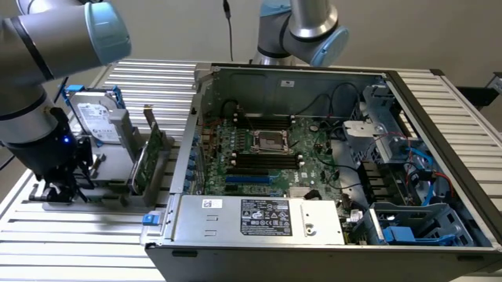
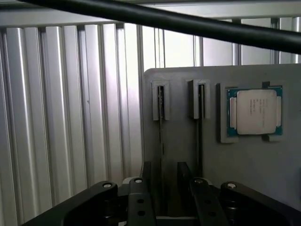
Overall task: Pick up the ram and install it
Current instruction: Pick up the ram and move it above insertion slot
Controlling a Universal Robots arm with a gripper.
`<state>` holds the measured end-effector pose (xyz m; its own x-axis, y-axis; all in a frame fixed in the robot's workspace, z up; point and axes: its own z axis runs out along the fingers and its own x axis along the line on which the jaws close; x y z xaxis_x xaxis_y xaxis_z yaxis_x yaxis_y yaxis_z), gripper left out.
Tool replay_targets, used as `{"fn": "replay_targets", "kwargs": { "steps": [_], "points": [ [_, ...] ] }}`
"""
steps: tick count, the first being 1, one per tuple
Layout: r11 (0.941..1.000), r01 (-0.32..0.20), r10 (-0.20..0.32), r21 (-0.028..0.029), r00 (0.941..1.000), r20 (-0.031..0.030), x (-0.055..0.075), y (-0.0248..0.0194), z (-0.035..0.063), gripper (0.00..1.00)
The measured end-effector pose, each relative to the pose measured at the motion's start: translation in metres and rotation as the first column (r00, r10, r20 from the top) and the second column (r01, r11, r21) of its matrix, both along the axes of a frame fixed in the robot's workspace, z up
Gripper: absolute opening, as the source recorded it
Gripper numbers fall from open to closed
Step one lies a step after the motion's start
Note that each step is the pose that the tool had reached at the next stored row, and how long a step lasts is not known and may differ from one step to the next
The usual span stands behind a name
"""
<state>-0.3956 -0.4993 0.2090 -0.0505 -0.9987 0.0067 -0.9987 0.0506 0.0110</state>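
While the gripper (image 1: pixel 60 189) hangs low over a gray holder (image 1: pixel 106 202) at the exterior view's left, its jaws are only partly open and they pinch nothing. In the wrist view the two black fingers (image 2: pixel 140 203) stand on each side of a gap, and the gripper (image 2: pixel 171 203) is just above the holder (image 2: pixel 263 179). The ram (image 2: pixel 160 123) stands on its thin edge in a slot of the holder, so it looks like a thin dark line. That line runs down into the gap between the fingers. I cannot tell if a finger touches it. A second thin stick (image 2: pixel 200 123) stands in the next slot, just beside the first one. Near it a square silver chip (image 2: pixel 254 112) lies flat in its own spot on the holder. In the exterior view a hard drive (image 1: pixel 98 120) and a big green card (image 1: pixel 149 155) stand on the same holder, near the gripper. The open computer case (image 1: pixel 439 147) sits at the exterior view's right, well apart from the gripper. Inside it is the green board (image 1: pixel 314 170) with long black slots (image 1: pixel 267 160). All of this sits on a silver table (image 1: pixel 79 252) with ribs.
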Motion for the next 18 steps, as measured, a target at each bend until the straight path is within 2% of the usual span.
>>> {"fn": "replay_targets", "kwargs": {
  "steps": [10,12,13,14,18],
  "points": [
    [0.9999,0.016,-0.016,-0.0005,0.9999,0.0000,0.000,-0.0017,-0.0178,0.35],
    [0.9998,0.019,-0.019,-0.0004,0.9998,0.0000,0.000,-0.0018,-0.0200,0.22],
    [0.9998,0.020,-0.020,-0.0008,0.9998,-0.0004,0.000,-0.0019,-0.0205,0.22],
    [0.9998,0.021,-0.021,-0.0010,0.9998,-0.0004,0.000,-0.0019,-0.0206,0.16],
    [0.9998,0.021,-0.021,-0.0006,0.9998,-0.0001,0.000,-0.0018,-0.0210,0.15]
  ]
}}
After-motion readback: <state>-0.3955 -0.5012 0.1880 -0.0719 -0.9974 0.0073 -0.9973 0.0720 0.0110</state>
